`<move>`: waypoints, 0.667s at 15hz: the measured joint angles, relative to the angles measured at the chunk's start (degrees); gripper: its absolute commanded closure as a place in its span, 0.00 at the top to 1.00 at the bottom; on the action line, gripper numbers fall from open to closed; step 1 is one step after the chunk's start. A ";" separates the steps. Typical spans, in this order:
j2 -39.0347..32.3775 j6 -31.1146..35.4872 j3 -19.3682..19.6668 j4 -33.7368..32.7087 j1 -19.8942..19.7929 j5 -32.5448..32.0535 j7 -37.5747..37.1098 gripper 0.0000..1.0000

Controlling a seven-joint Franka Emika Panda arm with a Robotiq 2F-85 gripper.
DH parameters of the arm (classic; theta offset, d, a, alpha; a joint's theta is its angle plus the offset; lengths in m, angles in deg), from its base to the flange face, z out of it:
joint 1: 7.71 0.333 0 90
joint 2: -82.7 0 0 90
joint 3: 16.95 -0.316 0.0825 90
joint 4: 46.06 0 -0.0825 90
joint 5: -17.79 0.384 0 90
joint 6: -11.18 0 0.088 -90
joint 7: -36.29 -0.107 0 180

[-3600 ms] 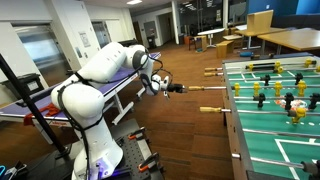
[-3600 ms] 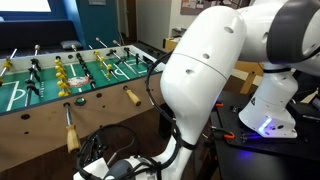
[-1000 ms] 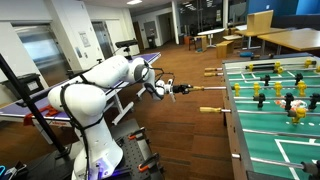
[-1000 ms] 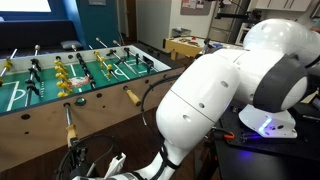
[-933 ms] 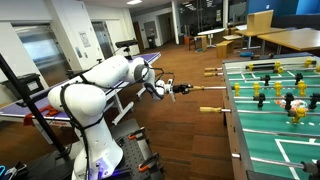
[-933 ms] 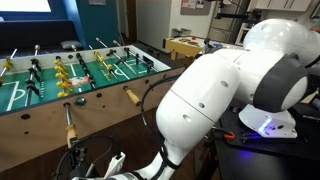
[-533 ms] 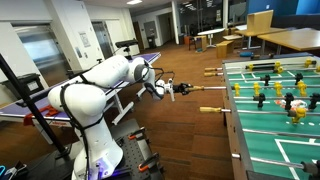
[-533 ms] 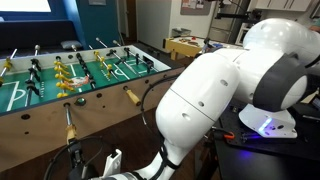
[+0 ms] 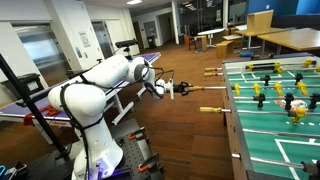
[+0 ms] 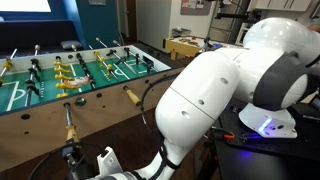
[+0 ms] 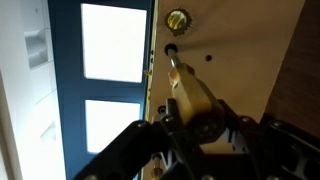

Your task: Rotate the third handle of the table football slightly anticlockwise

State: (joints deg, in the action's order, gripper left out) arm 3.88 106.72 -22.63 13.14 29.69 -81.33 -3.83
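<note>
The table football (image 9: 275, 110) stands at the right in an exterior view, with wooden handles sticking out of its side. My gripper (image 9: 168, 88) is shut on one handle (image 9: 186, 88), which lies between a farther handle (image 9: 213, 71) and a nearer handle (image 9: 212, 109). In the wrist view the held handle (image 11: 190, 92) runs from my gripper (image 11: 197, 128) up to its rod, which enters the table's wooden side wall (image 11: 235, 50). The dark fingers (image 11: 140, 140) wrap both sides of it. In an exterior view the white arm (image 10: 215, 110) leaves the grip in view.
Three free wooden handles (image 10: 70, 126) (image 10: 132, 96) stick out of the table's near side (image 10: 40, 130). The robot's base (image 9: 95, 150) stands on a metal plate on a stand. A table tennis table (image 9: 115, 100) sits behind the arm, and desks (image 9: 290, 38) stand beyond the table.
Since the oldest frames the arm has changed its pose at the handle. In the last second the wrist has turned slightly with the handle held; the table and other handles have not moved.
</note>
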 measured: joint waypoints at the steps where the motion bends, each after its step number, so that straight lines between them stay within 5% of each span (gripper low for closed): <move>1: 0.04 0.08 -0.01 0.00 -0.01 0.12 2.32 0.17; 6: 0.06 0.13 -0.03 0.00 -0.01 0.25 13.43 0.17; 7: 0.05 0.13 -0.03 0.01 0.00 0.26 15.34 0.42; 10: 0.05 0.14 -0.03 0.02 0.00 0.25 18.11 0.42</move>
State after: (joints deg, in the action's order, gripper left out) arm 3.93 106.86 -22.65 13.16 29.69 -81.08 14.27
